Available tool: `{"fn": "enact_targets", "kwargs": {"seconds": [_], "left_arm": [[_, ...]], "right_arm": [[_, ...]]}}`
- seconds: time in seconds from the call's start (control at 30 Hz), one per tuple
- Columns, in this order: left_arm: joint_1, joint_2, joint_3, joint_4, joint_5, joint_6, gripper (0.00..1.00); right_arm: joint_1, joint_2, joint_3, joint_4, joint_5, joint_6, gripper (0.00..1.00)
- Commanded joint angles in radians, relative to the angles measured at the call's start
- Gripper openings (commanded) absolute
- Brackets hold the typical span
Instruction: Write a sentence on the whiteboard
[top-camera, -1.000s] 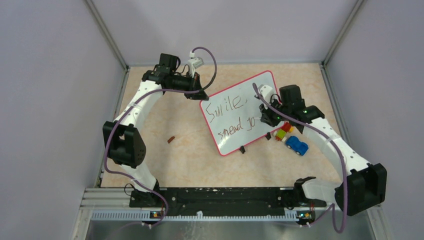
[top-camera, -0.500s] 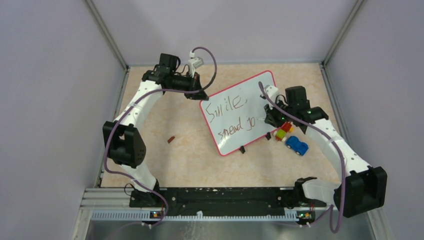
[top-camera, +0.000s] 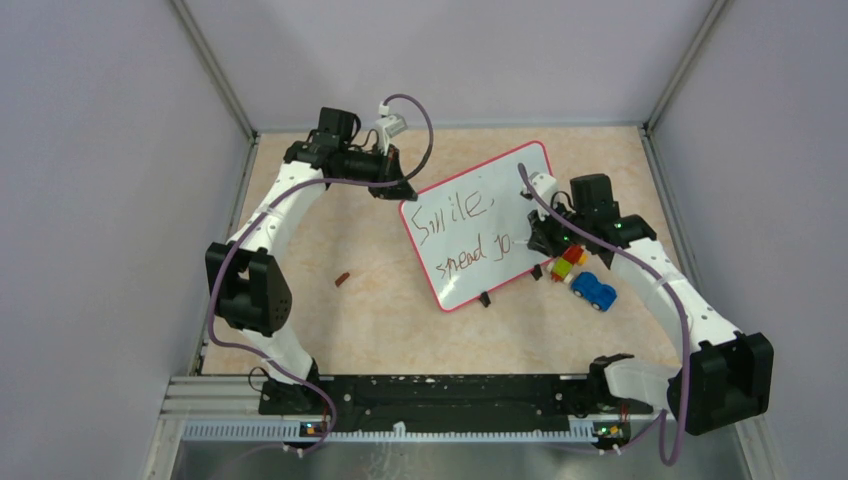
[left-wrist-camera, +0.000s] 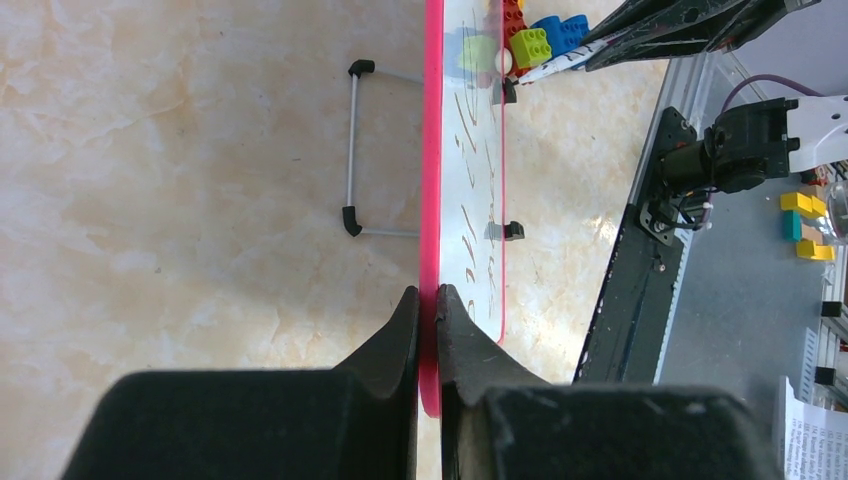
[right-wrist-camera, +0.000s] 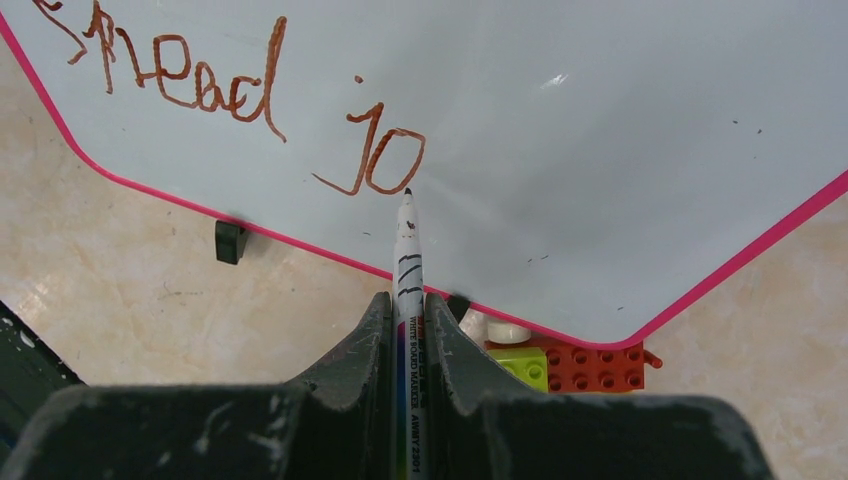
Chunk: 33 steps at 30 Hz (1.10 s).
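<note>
Nearest you, a blue toy car (top-camera: 594, 291) and a clump of toy bricks (top-camera: 567, 262) lie on the table (top-camera: 380, 320), just beside the lower right edge of the whiteboard (top-camera: 465, 282). The board stands tilted mid-table on a thin wire stand (left-wrist-camera: 352, 150) and small black feet (right-wrist-camera: 230, 241).

Just past the bricks, your right gripper (right-wrist-camera: 408, 297) has its fingers (right-wrist-camera: 350, 360) pinched narrow round the barrel of a whiteboard marker (right-wrist-camera: 408, 250), with the tip just off the board beside the "o" of "jo". The sentence (top-camera: 457, 213) reads "Smile, spread jo", so by the look of it one letter remains.

At the far left corner, your left gripper (left-wrist-camera: 427, 295) clamps the pink rim, one finger closed on each side.

The board looks thin, stiff and light, with a glossy face. Expect it to skid or rock back on that stand under pen pressure. The edge-on rim grip looks like the right hold, clear of the writing face. The marker is slim and smooth and may swivel in the fingers, so press lightly.
</note>
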Motion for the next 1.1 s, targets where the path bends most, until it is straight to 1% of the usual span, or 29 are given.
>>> {"fn": "enact_targets", "kwargs": {"seconds": [0.0, 0.43, 0.83, 1.07], "left_arm": [[-0.028, 0.014, -0.052, -0.058, -0.016, 0.017, 0.0], [-0.03, 0.012, -0.052, -0.056, -0.017, 0.016, 0.0], [-0.03, 0.016, -0.046, -0.057, -0.021, 0.015, 0.0], [-0.03, 0.017, -0.045, -0.058, -0.025, 0.016, 0.0]], "right_arm": [[-0.014, -0.031, -0.008, 0.04, -0.03, 0.02, 0.0], [-0.014, -0.001, 0.026, 0.062, -0.043, 0.019, 0.0], [-0.014, 0.056, 0.045, 0.125, 0.004, 0.029, 0.0], [-0.016, 0.071, 0.047, 0.152, 0.077, 0.05, 0.0]]}}
